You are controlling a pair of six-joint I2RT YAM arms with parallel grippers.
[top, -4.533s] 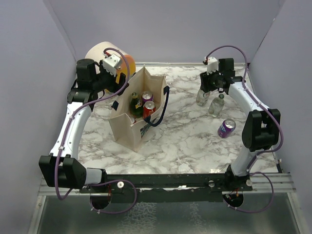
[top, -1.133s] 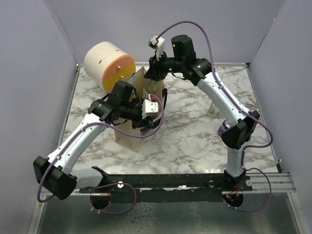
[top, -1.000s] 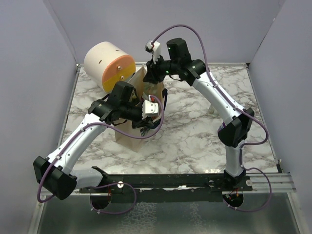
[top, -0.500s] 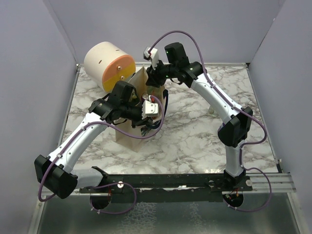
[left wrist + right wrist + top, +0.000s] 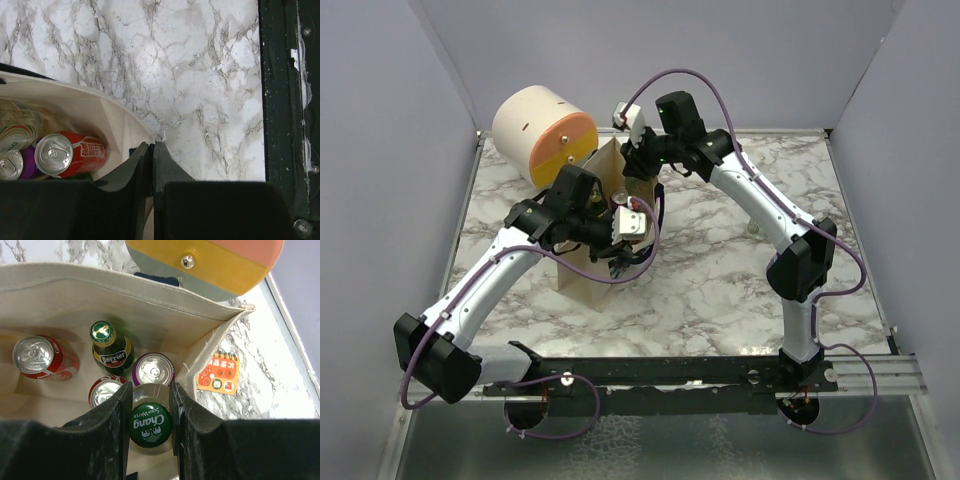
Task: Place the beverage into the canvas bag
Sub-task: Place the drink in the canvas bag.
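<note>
The canvas bag [image 5: 582, 282] stands open at the table's left centre. My right gripper [image 5: 150, 386] is shut on the beverage [image 5: 150, 424], a clear glass bottle with a green Chang cap. It hangs upright just above the bag's opening [image 5: 100, 295], by its right end wall. In the top view that gripper [image 5: 638, 160] is over the bag's far end. My left gripper [image 5: 151, 145] is shut on the bag's rim [image 5: 100, 107] at its near right side, with the cloth pinched between the fingers.
Inside the bag are a red can [image 5: 35, 356], a green Perrier bottle [image 5: 107, 340], a purple can [image 5: 152, 369] and another red can [image 5: 102, 391]. The cream-and-orange drum [image 5: 545, 135] lies right behind the bag. An orange card lies on the table beside the bag.
My right arm has carried the bottle left and lower, over the bag's opening. My left gripper has closed on the bag's rim and stayed by the near right side.
</note>
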